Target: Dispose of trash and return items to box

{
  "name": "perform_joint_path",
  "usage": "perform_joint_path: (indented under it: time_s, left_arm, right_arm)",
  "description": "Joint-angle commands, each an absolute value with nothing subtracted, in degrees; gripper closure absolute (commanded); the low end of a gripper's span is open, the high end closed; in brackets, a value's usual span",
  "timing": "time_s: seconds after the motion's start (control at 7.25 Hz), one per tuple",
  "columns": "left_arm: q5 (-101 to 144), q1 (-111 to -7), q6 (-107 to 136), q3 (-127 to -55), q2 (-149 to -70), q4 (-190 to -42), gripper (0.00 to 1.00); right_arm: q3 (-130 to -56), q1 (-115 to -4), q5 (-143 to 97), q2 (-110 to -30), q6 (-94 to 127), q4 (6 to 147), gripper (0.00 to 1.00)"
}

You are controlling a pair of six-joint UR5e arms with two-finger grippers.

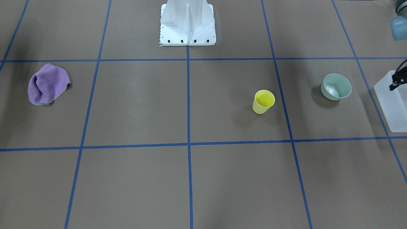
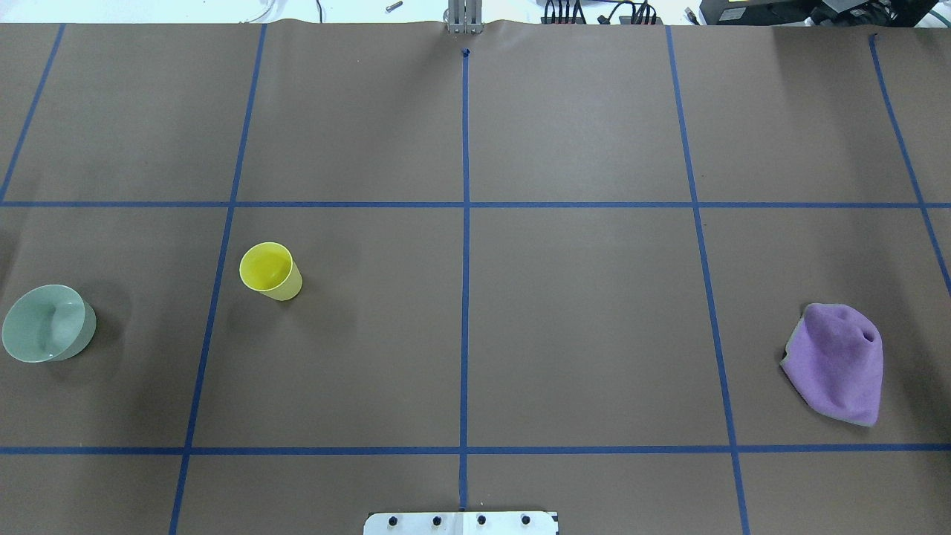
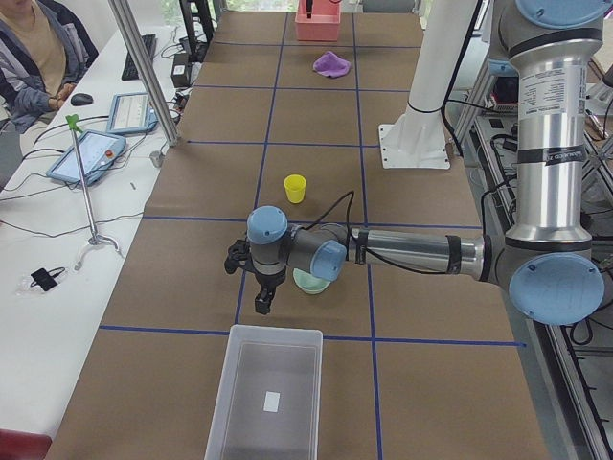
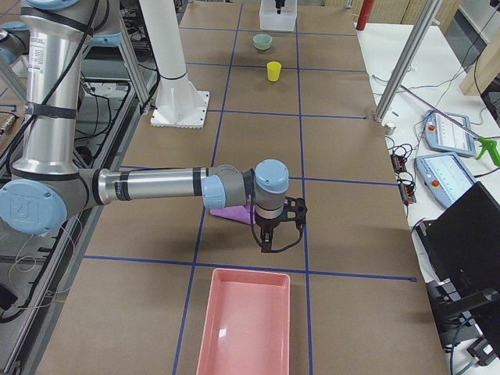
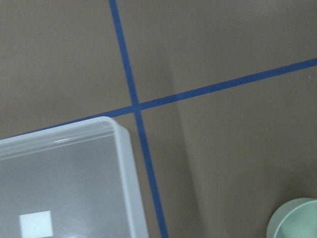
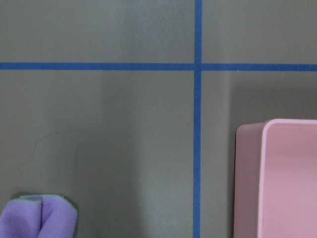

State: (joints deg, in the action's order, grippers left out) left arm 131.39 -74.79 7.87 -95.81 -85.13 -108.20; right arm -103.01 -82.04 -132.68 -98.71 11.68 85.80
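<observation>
cup (image 2: 271, 271) and bowl (image 2: 48, 323) stand apart near the table's (image 2: 594, 297) left edge, outside the box (image 3: 268, 393). left claw (image 3: 261, 305) and right claw (image 4: 266, 244): open.

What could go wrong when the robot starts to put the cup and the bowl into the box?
1. The left gripper hangs near a corner of the box, close to the bowl; a careless sweep might knock the bowl.
2. The cup stands upright and looks light; an off-centre grip may tip it.
3. A pink tray sits at the other end; items could land there by mistake.
</observation>
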Motion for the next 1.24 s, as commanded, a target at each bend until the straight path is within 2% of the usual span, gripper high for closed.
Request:
perform_joint_path:
  time_s: [0.0, 0.69, 1.1]
  left_arm:
    - [131.13, -69.1, 11.42, -95.71, -81.76, -115.11, 0.02]
    - [129.82, -60.39, 22.13, -94.14, -81.65, -118.74, 0.03]
    - [129.81, -60.21, 22.59, -92.29, -82.97, -118.83, 0.13]
  right_arm:
    - [-103.01, -81.65, -132.8, -98.7, 11.78, 85.43, 0.0]
    - [-102.75, -81.56, -133.33, -98.7, 11.87, 85.43, 0.0]
    - [-102.66, -81.47, -133.42, -98.7, 11.95, 85.43, 0.0]
